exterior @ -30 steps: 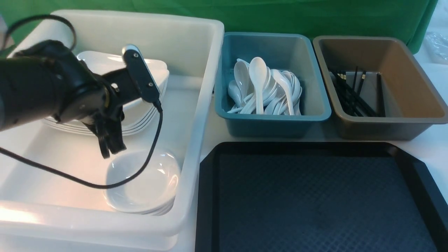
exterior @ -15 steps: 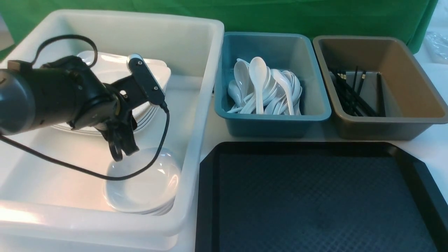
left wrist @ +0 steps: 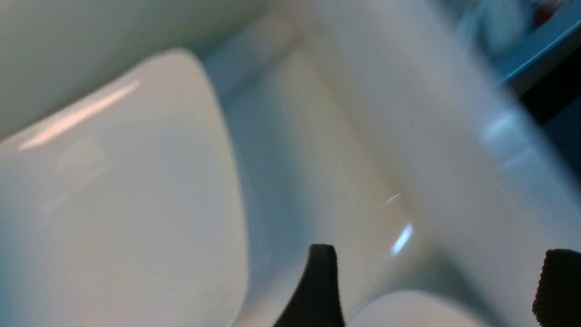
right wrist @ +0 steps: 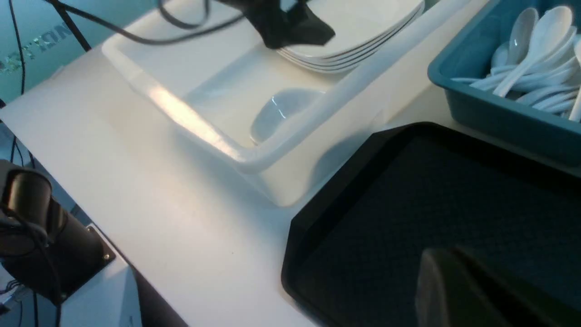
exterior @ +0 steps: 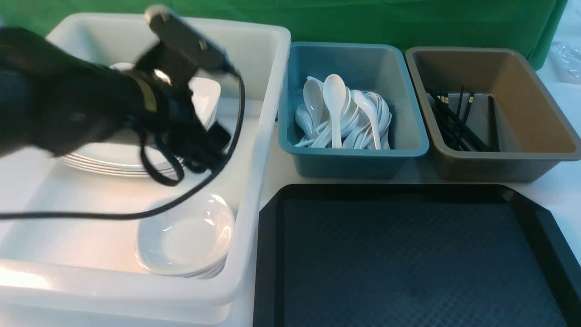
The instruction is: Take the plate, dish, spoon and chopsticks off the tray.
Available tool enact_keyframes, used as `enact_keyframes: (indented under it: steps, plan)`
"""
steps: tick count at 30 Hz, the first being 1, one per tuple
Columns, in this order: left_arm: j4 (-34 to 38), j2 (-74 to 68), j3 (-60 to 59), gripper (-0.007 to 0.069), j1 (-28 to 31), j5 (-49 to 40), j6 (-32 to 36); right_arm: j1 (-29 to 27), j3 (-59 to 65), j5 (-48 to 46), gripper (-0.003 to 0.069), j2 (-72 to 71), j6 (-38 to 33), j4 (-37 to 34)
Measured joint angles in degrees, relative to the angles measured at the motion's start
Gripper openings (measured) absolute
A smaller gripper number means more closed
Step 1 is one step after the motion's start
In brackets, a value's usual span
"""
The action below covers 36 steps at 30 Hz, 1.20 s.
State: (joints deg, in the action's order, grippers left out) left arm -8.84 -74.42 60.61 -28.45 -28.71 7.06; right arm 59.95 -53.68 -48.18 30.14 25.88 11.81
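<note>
Hovering with jaws spread and empty above the white tub (exterior: 254, 136), the left gripper (exterior: 199, 145) hangs over the stacked plate (exterior: 113, 159), while the tray (exterior: 408, 254) lies bare at near right beside the pressed-together right gripper (right wrist: 454, 290).

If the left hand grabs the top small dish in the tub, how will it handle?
Likely slippery: the small dish is glossy, with bright glare on its curved wall. Probably rigid, and it could chip if dropped. It sits nested on others in the white tub, so a side push may slide the dish off the stack rather than tip it.
</note>
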Motion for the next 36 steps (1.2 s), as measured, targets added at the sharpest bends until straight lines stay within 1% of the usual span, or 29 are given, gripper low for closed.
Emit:
enact_keyframes:
  steps: [2, 4, 5, 6, 7, 9, 10, 12, 16, 20, 31, 33, 34, 35, 36]
  plan:
    - [2.9, 7.0, -1.7, 0.0442, -2.1, 0.5, 0.0, 0.0, 0.0, -1.3, 0.0032, 0.0, 0.0, 0.1]
    - [5.4, 15.0, -4.9, 0.0298, -3.8, 1.8, 0.0, 0.0, 0.0, -2.4, 0.0036, 0.0, 0.0, 0.3]
    - [6.8, 19.0, -7.5, 0.0202, -4.4, 3.3, 0.0, 0.0, 0.0, -2.8, 0.0036, 0.0, 0.0, 0.3]
    - [7.4, 22.2, -8.9, 0.0155, -4.8, 4.7, 0.0, 0.0, 0.1, -2.8, 0.0036, 0.0, 0.0, 0.4]
    - [8.8, 26.9, -12.1, 0.0084, -5.3, 6.8, 0.4, 0.0, 0.2, -2.9, 0.0037, 0.0, 0.0, 0.5]
    - [11.5, 34.2, -17.7, 0.0032, -5.6, 11.7, 1.2, 0.0, 0.3, -2.9, 0.0039, 0.0, 0.0, 0.8]
    - [12.0, 34.9, -18.3, 0.0024, -5.6, 12.8, 1.4, 0.0, 0.3, -2.9, 0.0039, 0.0, 0.0, 0.9]
    - [13.6, 42.3, -24.7, 0.0014, -5.7, 18.8, 1.8, 0.0, 0.4, -2.9, 0.0043, 0.0, 0.1, 1.1]
    - [13.6, 49.6, -31.8, 0.0013, -5.8, 24.8, 1.9, 0.0, 0.4, -2.9, 0.0055, 0.0, 0.2, 1.0]
    - [13.6, 52.9, -35.6, 0.0013, -5.8, 25.8, 1.9, 0.0, 0.4, -2.9, 0.0064, 0.0, 0.2, 1.0]
    - [13.3, 53.1, -38.9, 0.0013, -5.8, 25.7, 2.0, -0.2, 0.9, -2.8, 0.0099, 0.0, 0.2, 1.0]
    - [13.3, 53.1, -39.0, 0.0013, -5.8, 25.6, 2.1, -1.6, 1.3, -2.7, 0.0104, 0.0, 0.2, 0.7]
    - [13.3, 53.1, -39.0, 0.0013, -5.8, 25.6, 2.1, -3.2, 1.7, -2.5, 0.0106, 0.0, 0.1, 0.8]
    - [13.3, 53.1, -39.1, 0.0013, -5.8, 25.7, 2.1, -5.5, 2.1, -2.3, 0.0108, 0.0, 0.1, 1.3]
    - [13.3, 53.1, -39.1, 0.0013, -5.8, 25.7, 2.1, -9.0, 2.7, -1.8, 0.0104, -0.1, 0.0, 1.7]
